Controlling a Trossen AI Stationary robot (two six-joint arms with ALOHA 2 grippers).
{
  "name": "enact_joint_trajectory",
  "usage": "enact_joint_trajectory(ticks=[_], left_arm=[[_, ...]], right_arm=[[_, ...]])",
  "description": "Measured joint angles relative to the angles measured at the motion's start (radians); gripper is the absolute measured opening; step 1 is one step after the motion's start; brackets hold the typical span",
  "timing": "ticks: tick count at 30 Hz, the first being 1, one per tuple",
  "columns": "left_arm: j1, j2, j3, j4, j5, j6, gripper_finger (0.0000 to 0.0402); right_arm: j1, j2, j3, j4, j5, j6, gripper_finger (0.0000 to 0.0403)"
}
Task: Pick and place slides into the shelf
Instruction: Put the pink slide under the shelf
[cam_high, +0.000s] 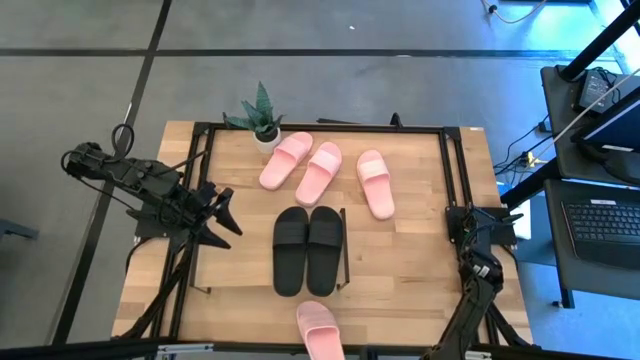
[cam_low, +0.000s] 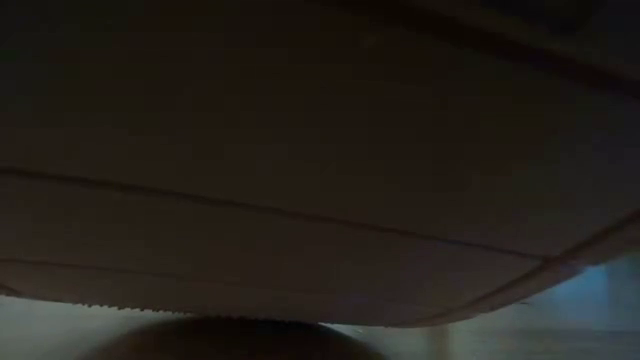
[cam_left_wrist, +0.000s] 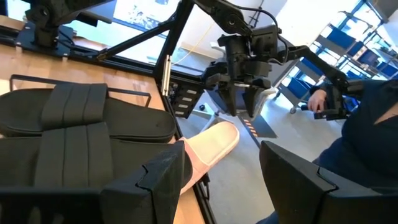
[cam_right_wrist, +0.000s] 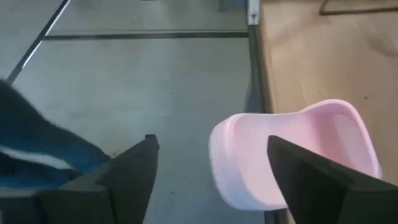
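1. Progress looks about a third of the way: the black pair (cam_high: 308, 249) lies side by side on the shelf (cam_high: 345, 262), whose thin black end frame shows just beside it, near the middle of the desk (cam_high: 420, 270).
2. Three pink slides (cam_high: 325, 172) lie loose toward the desk's far edge, two of them touching near the potted plant (cam_high: 261, 117), the third set apart toward the right edge.
3. One more pink slide (cam_high: 320, 330) hangs over the desk's near edge, partly off the wood.
4. Six slides show in the high view.
5. Right gripper (cam_right_wrist: 211, 180) hovers beside the overhanging slide at the near edge, jaws spread wide and pinching nothing.
6. Left gripper (cam_high: 222, 212) waits over the desk near its left edge, facing the black pair, jaws apart and empty.
7. Left to do, by my reading: the pink slides must be carried to the shelf, and the overhanging one could slip off if nudged.
8. Something dark pressed against the lens blocks the low view.
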Motion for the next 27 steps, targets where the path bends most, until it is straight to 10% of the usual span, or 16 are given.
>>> enact_joint_trajectory(ticks=[27], left_arm=[[0.0,0.0,0.0,-0.001,-0.021,-0.045,0.02]], right_arm=[[-0.002,0.083,0.0,0.0,0.085,-0.328,0.0244]])
